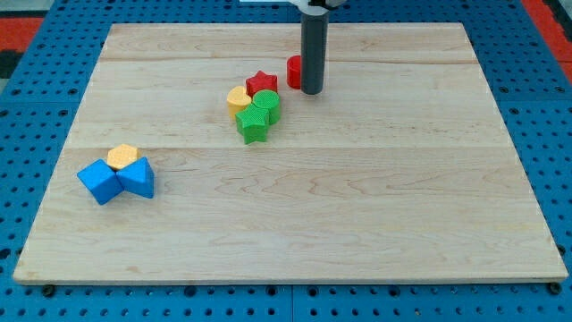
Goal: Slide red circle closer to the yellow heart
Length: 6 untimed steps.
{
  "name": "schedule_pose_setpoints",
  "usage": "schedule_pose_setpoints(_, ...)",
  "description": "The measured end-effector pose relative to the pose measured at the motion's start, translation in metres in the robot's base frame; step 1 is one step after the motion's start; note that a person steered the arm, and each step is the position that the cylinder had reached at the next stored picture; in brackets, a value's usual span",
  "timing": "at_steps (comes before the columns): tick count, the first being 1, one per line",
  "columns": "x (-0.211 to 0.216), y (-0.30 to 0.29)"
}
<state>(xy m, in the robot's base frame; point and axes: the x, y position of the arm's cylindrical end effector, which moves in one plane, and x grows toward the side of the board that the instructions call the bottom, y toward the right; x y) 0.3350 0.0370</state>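
The red circle (293, 72) lies near the board's top centre, partly hidden behind my rod. My tip (311, 91) rests on the board just to the right of it, touching or nearly touching. The yellow heart (238, 98) sits to the lower left of the red circle, in a tight cluster. A red star (262, 83) lies between the red circle and the yellow heart.
A green circle (265, 107) and a green star (252, 128) press against the yellow heart's right and bottom. At the view's left, a yellow hexagon (122, 156) touches two blue blocks (99, 181) (138, 176). The wooden board (357, 224) lies on a blue pegboard.
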Motion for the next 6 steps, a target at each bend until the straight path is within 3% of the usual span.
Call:
schedule_pose_setpoints(1, -0.026, -0.007)
schedule_pose_setpoints(3, -0.032, -0.069)
schedule_pose_setpoints(5, -0.033, -0.064)
schedule_pose_setpoints(6, -0.038, -0.032)
